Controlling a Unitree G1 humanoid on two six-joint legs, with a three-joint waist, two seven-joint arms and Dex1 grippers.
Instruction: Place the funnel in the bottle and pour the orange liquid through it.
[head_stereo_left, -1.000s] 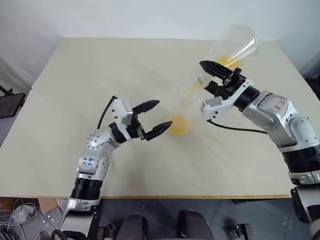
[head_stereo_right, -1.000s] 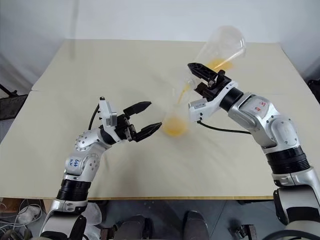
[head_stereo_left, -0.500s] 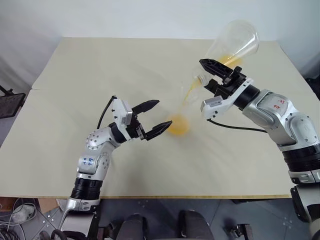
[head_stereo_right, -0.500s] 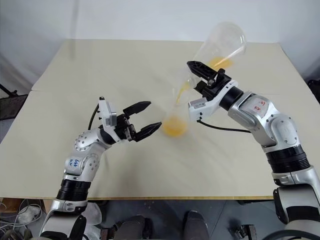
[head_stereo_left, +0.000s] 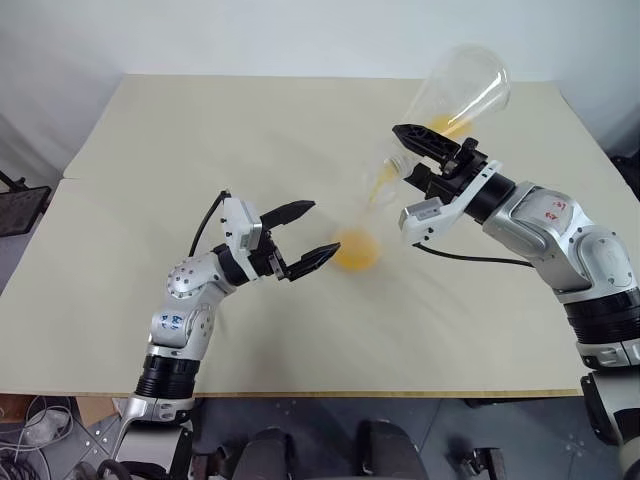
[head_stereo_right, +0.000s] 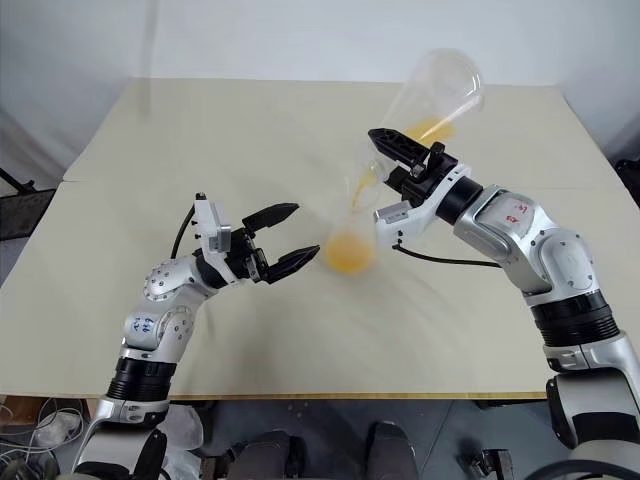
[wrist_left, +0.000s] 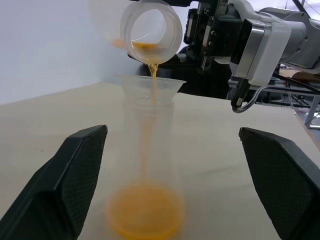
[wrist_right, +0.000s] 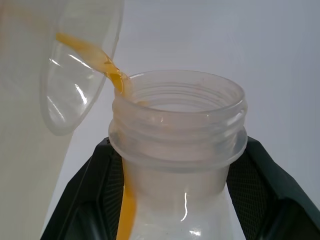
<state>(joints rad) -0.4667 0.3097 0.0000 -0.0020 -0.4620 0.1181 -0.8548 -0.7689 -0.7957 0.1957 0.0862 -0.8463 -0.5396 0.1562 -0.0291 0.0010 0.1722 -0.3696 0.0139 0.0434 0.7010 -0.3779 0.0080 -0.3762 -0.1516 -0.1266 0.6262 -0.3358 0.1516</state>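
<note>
My right pincer clamped the tipped flask's neck, orange liquid streaming into the funnel atop the bottle on the counter. My left pincer gaped wide, empty, flanking the bottle.

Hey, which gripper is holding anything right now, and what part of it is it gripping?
The right gripper holds the tilted clear flask by its neck, just below the threaded mouth. The left gripper is open and holds nothing.
</note>
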